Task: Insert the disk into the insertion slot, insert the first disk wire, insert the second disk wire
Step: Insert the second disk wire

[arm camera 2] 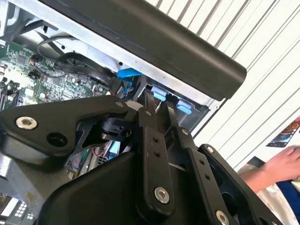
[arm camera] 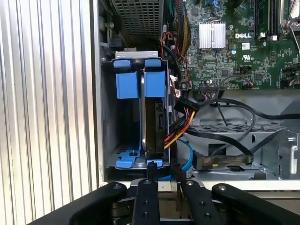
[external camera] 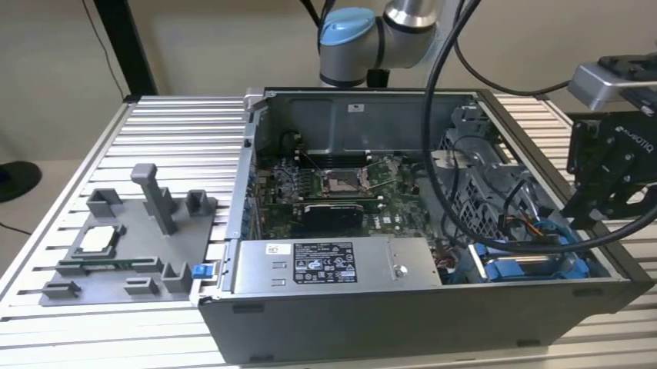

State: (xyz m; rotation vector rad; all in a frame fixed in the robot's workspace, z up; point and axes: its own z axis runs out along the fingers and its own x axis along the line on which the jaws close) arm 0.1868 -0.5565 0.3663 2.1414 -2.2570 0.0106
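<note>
1. The arm enters from the far side. Its blue-capped joint sits above the far wall of the open computer case, which stands on the ribbed bench.
2. Black hoses loop from that joint down towards the near corner of the case on the exterior view's right.
3. The wrist hangs at the exterior view's right, over the case's side wall. It is upright, so that the pincer points straight down at that near corner.
4. In both wrist views the pincer is spread a little, with a slim gap between its fingers. It pinches nothing and touches nothing.
5. The insertion slot lies directly beyond the fingertips; in the exterior view it is the blue-railed bay in the near corner.
6. The disk stands on edge inside the slot, its blue tab level with the neighbouring tab. The track beside it, nearer the case wall, is open.
7. A wire bundle of orange, red and black strands ends at a black plug just beside the disk. I cannot tell whether it is seated.
8. A blue cable curves near the disk's end.
9. The grey power-supply box sits along the near wall, to the exterior view's left of the slot.
10. A person's hand is well apart from the case in the second wrist view.
</note>
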